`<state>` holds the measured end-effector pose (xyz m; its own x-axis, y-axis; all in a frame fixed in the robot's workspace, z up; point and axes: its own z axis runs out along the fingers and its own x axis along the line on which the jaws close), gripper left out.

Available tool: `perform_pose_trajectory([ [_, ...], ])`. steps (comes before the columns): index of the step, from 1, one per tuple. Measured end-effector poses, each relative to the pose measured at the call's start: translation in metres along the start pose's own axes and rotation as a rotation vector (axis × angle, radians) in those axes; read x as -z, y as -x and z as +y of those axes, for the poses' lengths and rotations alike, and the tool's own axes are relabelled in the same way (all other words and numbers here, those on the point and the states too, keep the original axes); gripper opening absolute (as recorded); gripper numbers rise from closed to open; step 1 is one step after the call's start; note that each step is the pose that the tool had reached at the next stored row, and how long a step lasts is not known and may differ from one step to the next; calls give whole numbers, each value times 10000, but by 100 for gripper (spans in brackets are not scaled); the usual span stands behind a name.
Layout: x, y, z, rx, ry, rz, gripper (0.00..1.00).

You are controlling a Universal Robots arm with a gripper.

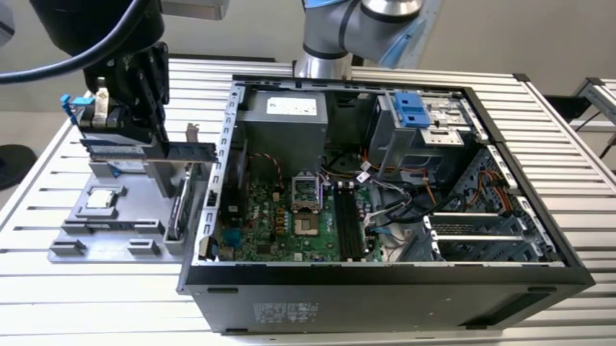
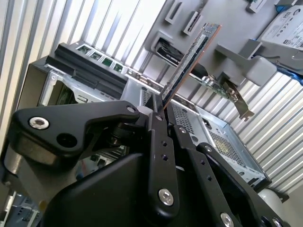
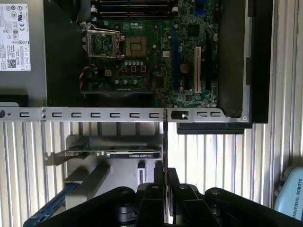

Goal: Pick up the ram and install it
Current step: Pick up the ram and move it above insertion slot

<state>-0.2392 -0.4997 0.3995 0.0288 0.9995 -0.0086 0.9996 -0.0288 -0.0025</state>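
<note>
In the exterior view my black gripper [image 1: 152, 143] hangs over the grey parts tray [image 1: 106, 241], to the exterior view's left of the open computer case [image 1: 385, 285]. It is shut on the ram [image 1: 192, 151] near its middle, a narrow dark stick that lies level and points toward the case. The second wrist view shows the ram [image 2: 189, 59] jutting out from between the shut fingers [image 2: 158, 142]. Seen edge-on in the first wrist view, the ram [image 3: 165, 142] is a thin line reaching the case's rim. The black memory slots [image 1: 347, 223] sit on the motherboard [image 3: 156, 61].
An upright expansion card [image 1: 178, 205] with a metal bracket and a processor [image 1: 104, 202] sit in the tray. A hard drive in a blue frame [image 1: 79, 108] stands behind my gripper. Cables [image 1: 405, 209] cross inside the case. The slatted metal table [image 1: 97, 303] lies all around.
</note>
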Motion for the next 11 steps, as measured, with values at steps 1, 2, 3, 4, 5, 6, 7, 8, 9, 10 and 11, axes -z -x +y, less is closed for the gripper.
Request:
perform_pose_trajectory([
  [1,0,0,13,0,0,0,0],
  [2,0,-1,27,0,0,0,0],
  [3,0,-1,42,0,0,0,0],
  [4,0,-2,56,0,0,0,0],
  [5,0,-2,70,0,0,0,0],
  [6,0,-3,82,-1,0,0,0],
  [7,0,-3,96,0,-1,0,0],
  [8,0,-3,108,-1,0,1,0],
  [9,0,-4,122,0,0,0,0],
  [10,0,-4,134,-1,0,1,0],
  [11,1,-4,149,0,-1,-1,0],
])
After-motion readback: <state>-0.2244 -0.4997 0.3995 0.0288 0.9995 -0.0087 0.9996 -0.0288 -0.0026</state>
